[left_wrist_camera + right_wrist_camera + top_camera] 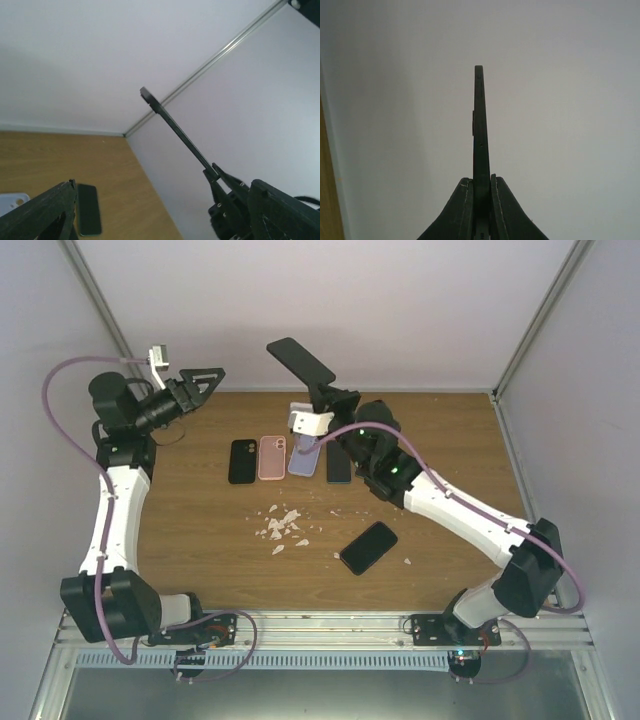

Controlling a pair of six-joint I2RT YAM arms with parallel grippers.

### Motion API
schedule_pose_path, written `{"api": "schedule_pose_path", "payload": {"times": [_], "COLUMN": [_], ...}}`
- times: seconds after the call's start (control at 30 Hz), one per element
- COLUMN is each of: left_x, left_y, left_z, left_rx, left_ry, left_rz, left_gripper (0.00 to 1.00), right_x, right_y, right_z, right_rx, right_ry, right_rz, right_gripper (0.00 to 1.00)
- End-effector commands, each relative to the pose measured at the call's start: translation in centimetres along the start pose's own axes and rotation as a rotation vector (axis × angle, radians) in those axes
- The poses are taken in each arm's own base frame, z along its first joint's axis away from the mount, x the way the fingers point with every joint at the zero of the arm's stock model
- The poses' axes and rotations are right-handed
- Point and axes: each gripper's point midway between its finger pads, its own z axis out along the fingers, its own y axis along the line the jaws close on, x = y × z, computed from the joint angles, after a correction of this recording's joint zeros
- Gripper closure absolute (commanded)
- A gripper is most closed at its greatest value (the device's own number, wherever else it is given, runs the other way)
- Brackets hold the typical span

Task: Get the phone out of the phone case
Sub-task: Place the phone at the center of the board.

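My right gripper [322,390] is raised above the back of the table and shut on the lower end of a black phone [300,360]. In the right wrist view the phone [480,130] shows edge-on, pinched between both fingers of that gripper [481,182]. I cannot tell whether a phone case is on it. My left gripper [208,383] hangs open to the left of the phone, pointing at it and apart from it. The left wrist view shows its wide-apart jaws [162,187] empty, with the phone [175,127] slanting up beyond them.
A row lies on the wooden table [200,540]: a black case [242,461], a pink case [271,458], a lavender case [304,455] and a dark phone [338,462]. Another black phone [368,547] lies nearer. Pale scraps [283,525] are scattered mid-table. White walls close in on three sides.
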Motion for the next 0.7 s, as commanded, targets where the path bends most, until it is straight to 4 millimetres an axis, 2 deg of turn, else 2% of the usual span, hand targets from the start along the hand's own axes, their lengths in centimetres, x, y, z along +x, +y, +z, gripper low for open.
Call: {"api": "schedule_pose_path", "payload": {"times": [0.0, 0.37, 0.67], "left_x": [0.1, 2.3, 4.7], "left_y": [-1.7, -3.8, -4.3], "left_z": [-0.2, 0.5, 2.4], "left_rx": [0.112, 0.144, 0.176], "left_ry": [0.003, 0.021, 0.083], "left_rz": [-0.125, -0.161, -0.205], "left_gripper": [0.08, 0.11, 0.19], "right_x": [-2.5, -6.4, -8.6], "right_y": [-4.5, -2.4, -1.4], "right_z": [-1.7, -3.5, -4.4], "right_rx": [0.218, 0.281, 0.311], "right_ry": [-0.034, -0.096, -0.126], "right_rz": [-0.094, -0.227, -0.263], "right_gripper": [1.00, 1.00, 0.99]}}
